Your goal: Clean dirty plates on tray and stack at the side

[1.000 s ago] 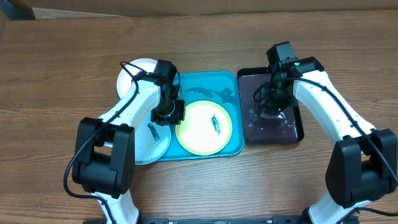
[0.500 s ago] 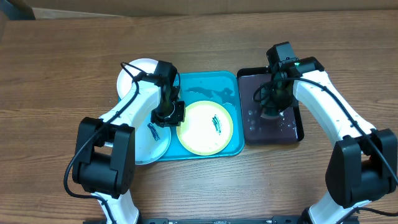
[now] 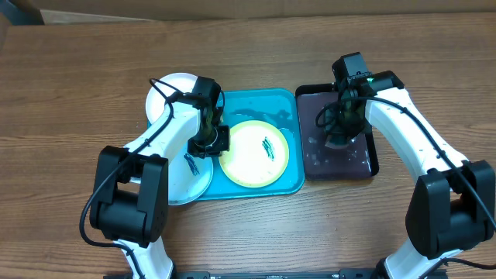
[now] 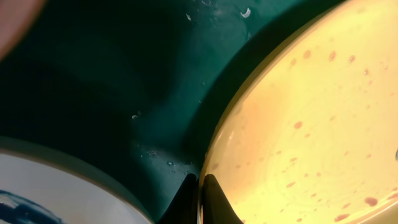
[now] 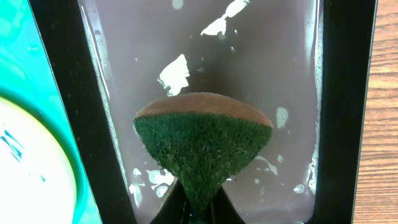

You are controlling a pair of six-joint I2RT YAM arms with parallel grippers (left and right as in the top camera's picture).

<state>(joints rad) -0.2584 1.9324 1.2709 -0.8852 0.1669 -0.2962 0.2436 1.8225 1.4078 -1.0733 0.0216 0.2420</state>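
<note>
The yellow-green plate with a cream centre lies in the turquoise tray and carries a dark smear. My left gripper is shut on its left rim; in the left wrist view the gripper pinches the edge of the plate. A pale blue plate with smears overlaps the tray's left edge. The white plate lies over the turquoise tray's back left corner, behind my left arm. My right gripper is shut on a green sponge, which hangs over the black tray.
The black tray with a purple inside stands right of the turquoise tray and holds soapy water with patches of foam. Bare wooden table surrounds both trays.
My left gripper's jaws have closed on the yellow-green plate's rim, and the plate has shifted slightly towards the far side. The right arm and sponge have not moved.
</note>
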